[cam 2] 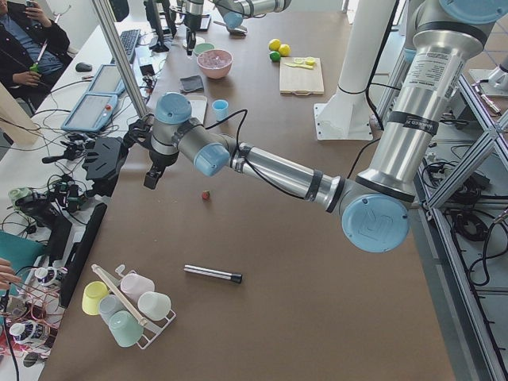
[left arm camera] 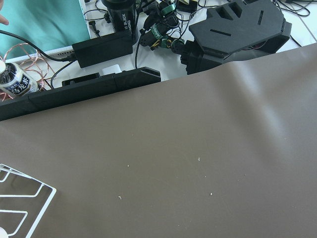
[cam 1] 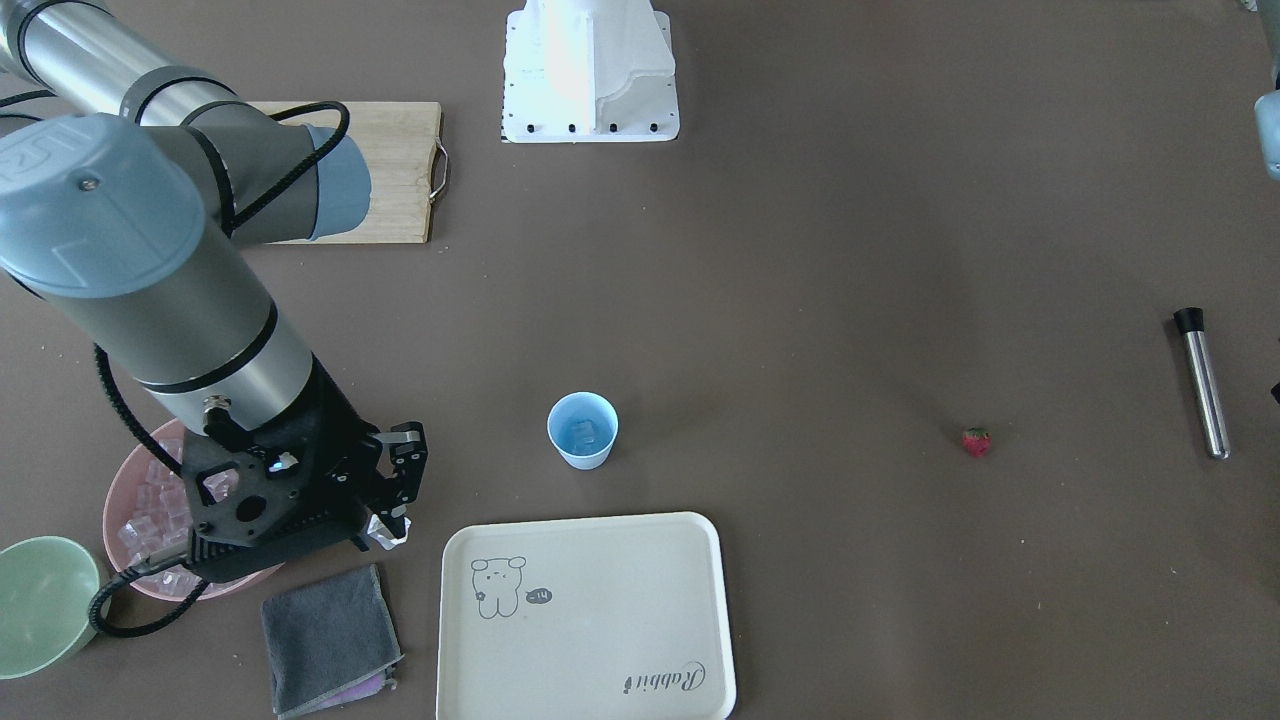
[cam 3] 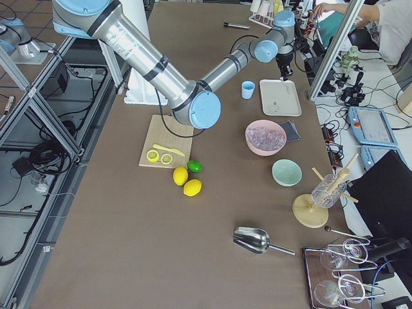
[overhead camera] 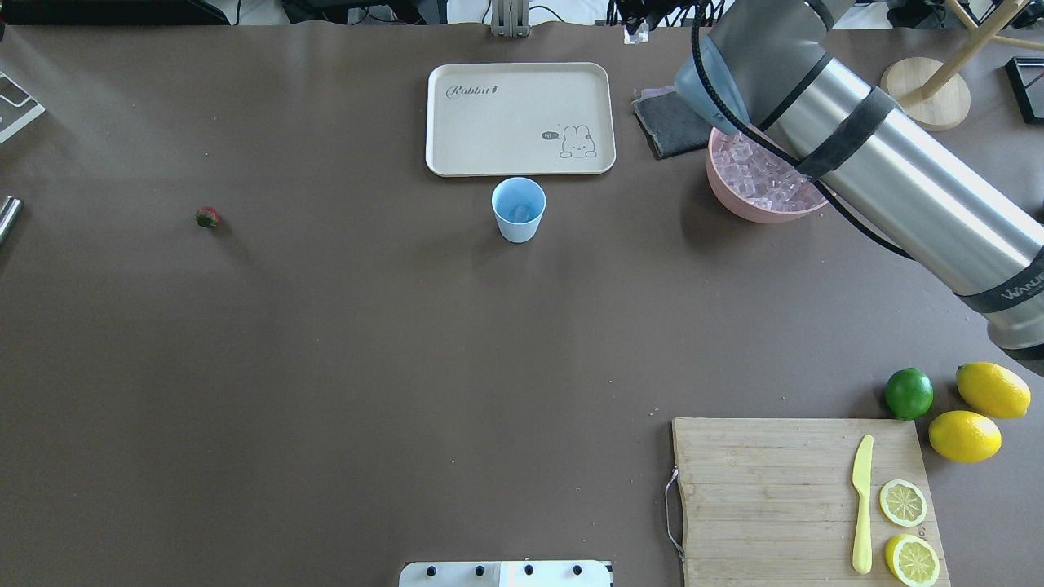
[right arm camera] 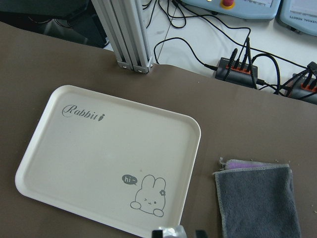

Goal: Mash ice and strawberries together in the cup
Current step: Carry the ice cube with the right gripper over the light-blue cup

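Cup (cam 1: 585, 459) beside tray (cam 1: 600, 610) edge; right tool (cam 1: 394, 522) grips ice (cam 1: 384, 533).

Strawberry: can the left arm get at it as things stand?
Probably yes. The strawberry lies alone on the table with nothing over or against it. The metal rod lies well apart. The left tool hangs over the table not far off, judging by the exterior left view.

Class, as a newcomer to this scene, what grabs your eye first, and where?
The right arm looms over the pink bowl, its right gripper pinching an ice cube. Mid-table stands the light-blue cup with another cube inside; a strawberry lies far off toward the robot's left.
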`<state>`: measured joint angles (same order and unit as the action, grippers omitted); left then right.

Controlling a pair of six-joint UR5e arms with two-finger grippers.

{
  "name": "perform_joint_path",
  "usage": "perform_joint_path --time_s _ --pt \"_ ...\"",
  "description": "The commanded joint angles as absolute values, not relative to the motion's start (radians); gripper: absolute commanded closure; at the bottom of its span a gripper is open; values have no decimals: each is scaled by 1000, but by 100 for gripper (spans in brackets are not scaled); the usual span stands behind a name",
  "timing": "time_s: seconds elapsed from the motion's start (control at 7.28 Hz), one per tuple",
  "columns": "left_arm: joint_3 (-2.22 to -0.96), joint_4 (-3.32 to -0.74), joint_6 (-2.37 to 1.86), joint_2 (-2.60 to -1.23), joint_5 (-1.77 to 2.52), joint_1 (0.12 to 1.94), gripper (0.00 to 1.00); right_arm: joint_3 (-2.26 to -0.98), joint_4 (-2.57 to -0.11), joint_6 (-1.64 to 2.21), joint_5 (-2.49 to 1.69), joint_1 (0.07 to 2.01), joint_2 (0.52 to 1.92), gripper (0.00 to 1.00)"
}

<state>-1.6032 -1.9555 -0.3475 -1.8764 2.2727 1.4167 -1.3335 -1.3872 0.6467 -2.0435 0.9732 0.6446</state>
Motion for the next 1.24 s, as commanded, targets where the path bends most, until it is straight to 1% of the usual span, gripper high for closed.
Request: perform_joint_path --time_s 0.0,0.41,0.82,1.1 --pt "-1597 -1957 -350 -1871 2273 1416 2 -1304 -1329 693 -1932 875 597 100" --pt "-1589 -1957 -348 -1873 2272 1416 2 -1304 -1281 735 -1819 753 591 100" --pt "-1575 -1959 -348 -1871 2272 1416 2 -1301 -1285 733 -1796 695 615 100" --pt "-1574 -1959 -348 -1871 2270 1416 2 -1302 -1282 735 -1790 690 641 100"
